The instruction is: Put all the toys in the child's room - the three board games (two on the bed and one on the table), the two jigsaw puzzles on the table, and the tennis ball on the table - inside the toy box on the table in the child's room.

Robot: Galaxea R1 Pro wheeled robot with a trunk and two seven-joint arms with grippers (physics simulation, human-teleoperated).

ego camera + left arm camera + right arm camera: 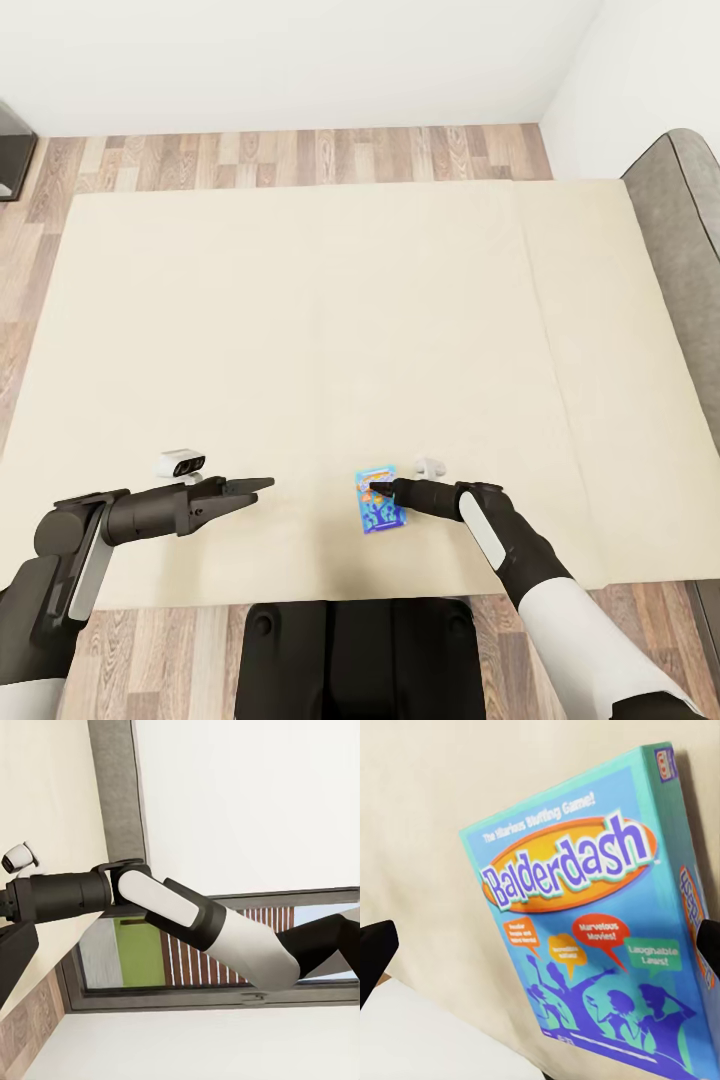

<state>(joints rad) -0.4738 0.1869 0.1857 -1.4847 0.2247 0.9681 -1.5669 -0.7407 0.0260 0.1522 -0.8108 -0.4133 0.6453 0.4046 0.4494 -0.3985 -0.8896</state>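
Right end effector [378, 488] at blue board game [380, 499], cream bed [300, 330]

Board game [585, 922]: blue-teal box, orange oval, purple "Balderdash" lettering, dark blue silhouettes. Bed [330, 300]: plain cream, grey headboard [685, 250] at right. Floor [300, 155]: brown wood planks.

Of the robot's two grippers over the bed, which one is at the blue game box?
The right gripper: its fingertips reach the blue Balderdash box on the cream bed. The left gripper hangs apart over bare mattress, fingers wide open.

Bedroom: cream bed [330, 330], plank floor [300, 155]
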